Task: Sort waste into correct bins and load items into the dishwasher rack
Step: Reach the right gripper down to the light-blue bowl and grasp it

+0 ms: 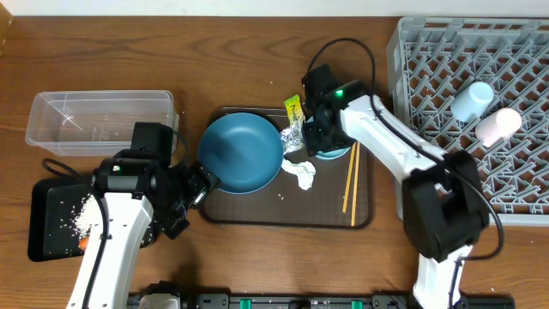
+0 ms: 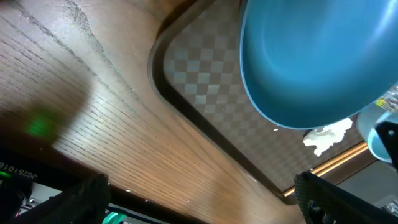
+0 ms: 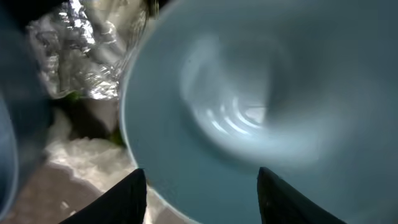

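The dark-blue plate (image 1: 242, 152) sits at the left end of the brown serving tray (image 1: 257, 215). My left gripper (image 1: 200, 186) is open and empty, just beside the plate's lower-left rim; in the left wrist view (image 2: 208, 186) it hangs over bare wood with the plate (image 2: 317, 56) ahead. My right gripper (image 1: 324, 142) is open, low over the light-blue cup (image 1: 334, 154). In the right wrist view its fingers (image 3: 202, 180) straddle the cup's (image 3: 261, 106) rim. Silver foil (image 1: 294, 137), the yellow-green wrapper (image 1: 293, 109), white tissue (image 1: 301, 172) and the chopsticks (image 1: 350, 182) lie on the tray.
The clear tub (image 1: 99, 120) stands at the back left. The black tray (image 1: 47, 206) in front of it holds rice (image 1: 86, 215) and the carrot (image 1: 83, 243). The grey rack (image 1: 429, 94) fills the right side, with two small pale cups (image 1: 472, 100) (image 1: 499, 125) lying in it.
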`<state>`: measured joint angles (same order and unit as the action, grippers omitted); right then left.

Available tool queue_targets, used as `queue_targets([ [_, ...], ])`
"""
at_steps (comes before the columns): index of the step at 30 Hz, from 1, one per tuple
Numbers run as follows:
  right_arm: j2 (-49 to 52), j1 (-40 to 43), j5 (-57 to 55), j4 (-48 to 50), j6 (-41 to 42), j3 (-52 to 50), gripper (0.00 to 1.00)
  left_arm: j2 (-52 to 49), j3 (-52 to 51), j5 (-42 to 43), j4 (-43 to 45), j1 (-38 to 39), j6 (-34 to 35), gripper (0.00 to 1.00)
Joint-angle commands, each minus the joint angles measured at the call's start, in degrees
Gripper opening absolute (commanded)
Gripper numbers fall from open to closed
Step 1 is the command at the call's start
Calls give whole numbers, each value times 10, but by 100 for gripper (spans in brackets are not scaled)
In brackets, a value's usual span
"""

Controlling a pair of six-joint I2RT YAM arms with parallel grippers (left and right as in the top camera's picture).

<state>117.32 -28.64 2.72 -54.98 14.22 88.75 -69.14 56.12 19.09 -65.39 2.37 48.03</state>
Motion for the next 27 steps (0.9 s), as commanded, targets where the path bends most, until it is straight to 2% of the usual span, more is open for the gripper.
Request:
queue_targets([
  [1,25,-5,-15,4,-13,0,56,-2,2,-8,-1,2,3,98],
  [7,33,-5,-28,8,-16,0,49,-2,2,-8,-1,2,3,98],
  [16,30,-4,-47,-19,-16,17,55,-2,2,-8,-1,2,3,98],
  [23,11,-4,-47,-106,-16,104,61,-2,2,-8,-1,2,3,98],
  [27,2,-7,-29,-149,-17,150,61,-2,2,-8,-1,2,3,98],
])
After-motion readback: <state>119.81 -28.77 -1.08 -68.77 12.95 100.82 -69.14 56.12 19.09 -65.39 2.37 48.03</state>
